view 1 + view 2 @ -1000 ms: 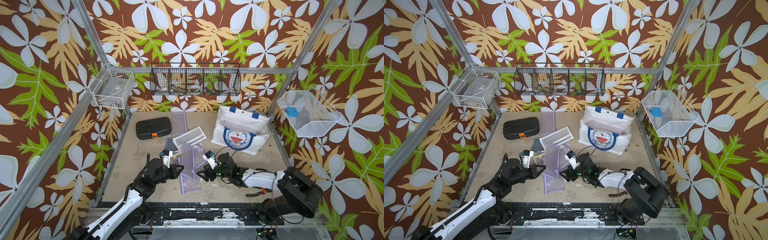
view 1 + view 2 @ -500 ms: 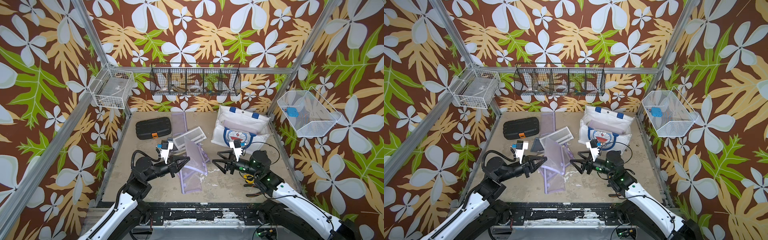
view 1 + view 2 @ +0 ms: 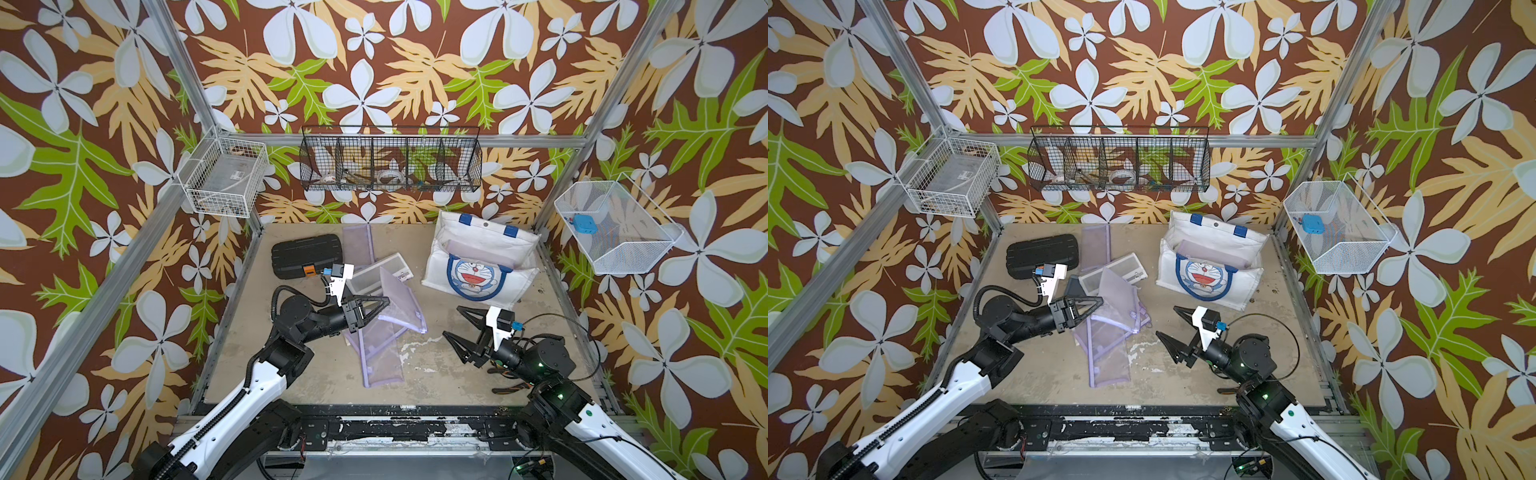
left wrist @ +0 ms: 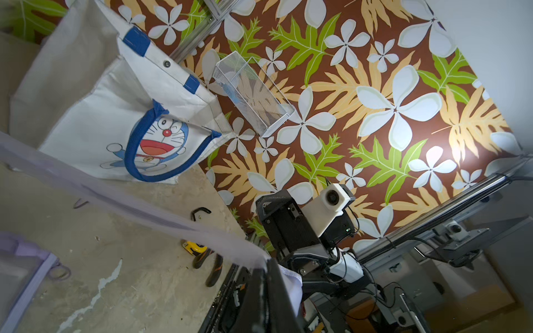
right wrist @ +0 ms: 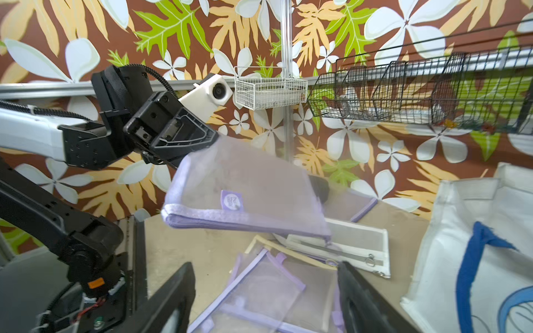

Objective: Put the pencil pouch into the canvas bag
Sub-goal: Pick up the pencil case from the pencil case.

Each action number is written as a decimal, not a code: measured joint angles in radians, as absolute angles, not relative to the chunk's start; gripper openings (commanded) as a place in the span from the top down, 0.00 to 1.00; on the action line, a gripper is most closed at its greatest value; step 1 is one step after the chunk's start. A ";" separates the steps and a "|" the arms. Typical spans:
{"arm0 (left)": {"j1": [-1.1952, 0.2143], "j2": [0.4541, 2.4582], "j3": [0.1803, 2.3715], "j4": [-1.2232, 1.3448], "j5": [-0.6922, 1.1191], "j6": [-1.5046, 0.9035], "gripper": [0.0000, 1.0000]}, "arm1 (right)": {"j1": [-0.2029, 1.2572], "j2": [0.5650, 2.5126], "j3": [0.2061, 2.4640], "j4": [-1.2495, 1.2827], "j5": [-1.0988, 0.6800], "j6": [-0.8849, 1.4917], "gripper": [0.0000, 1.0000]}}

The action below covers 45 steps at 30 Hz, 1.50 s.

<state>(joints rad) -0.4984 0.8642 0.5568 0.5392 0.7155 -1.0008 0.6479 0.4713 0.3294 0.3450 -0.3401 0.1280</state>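
My left claw (image 3: 385, 301) is clamped shut on one corner of the pencil pouch (image 3: 401, 301), a lilac mesh one, and holds it clear of the table (image 3: 436, 374) over the middle, above the other lilac pouches (image 3: 380, 353) lying flat there. From that single corner the pouch sticks out fairly stiff and flat. My right claw (image 3: 452, 321) stands wide open and empty toward the front right of the table, apart from the pouch, with its jaws turned toward it.

The canvas bag (image 3: 519, 278) sits slumped at the far right corner, mouth gaping upward, a blue handle (image 4: 132, 155) draped down its front. Something pale lilac (image 3: 486, 251) already shows in the mouth.

As I judge it, the step in hand is passing the pouch to my right claw, before the carry across to that mouth. The pouch reaches out past the grip, so I should go high enough that its lower edge clears the bag's near rim and does not push the soft wall in. I would come over the opening from the middle of the table, feed the free end in first, and let go only once most of the pouch is below the rim. If the mouth sags, my free left claw could hold the front wall open. I should keep clear of the draped handle
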 measured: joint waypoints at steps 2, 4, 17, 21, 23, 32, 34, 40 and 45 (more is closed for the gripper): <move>-0.498 0.873 0.545 0.597 0.730 -1.071 1.00 | 0.669 0.500 0.329 0.350 -0.300 0.066 0.23; -0.498 0.880 0.543 0.642 0.742 -1.120 1.00 | 0.689 0.538 0.329 0.361 -0.263 0.014 0.24; -0.498 0.894 0.534 0.784 0.781 -1.263 1.00 | 0.781 0.774 0.348 0.586 -0.238 -0.127 0.31; -0.498 0.897 0.528 0.813 0.788 -1.282 1.00 | 0.806 0.863 0.395 0.636 -0.228 -0.139 0.44; -0.498 0.902 0.516 0.831 0.790 -1.291 1.00 | 0.825 0.902 0.421 0.650 -0.227 -0.147 0.55; -0.498 0.916 0.471 0.896 0.791 -1.332 0.88 | 0.883 0.903 0.437 0.649 -0.179 -0.197 1.00; -0.497 0.917 0.469 0.898 0.791 -1.329 0.69 | 0.883 0.873 0.436 0.627 -0.153 -0.221 1.00; -0.471 0.884 0.481 0.805 0.752 -1.241 0.22 | 0.879 0.768 0.505 0.482 0.069 -0.327 1.00; -0.446 0.813 0.537 0.553 0.651 -1.049 0.18 | 0.798 0.804 0.683 0.355 0.255 -0.387 1.00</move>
<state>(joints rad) -0.4458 0.8131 0.5365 0.5533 0.6510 -1.0489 0.7982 0.8036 0.6834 0.3553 0.2550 -0.3870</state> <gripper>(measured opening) 0.818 0.050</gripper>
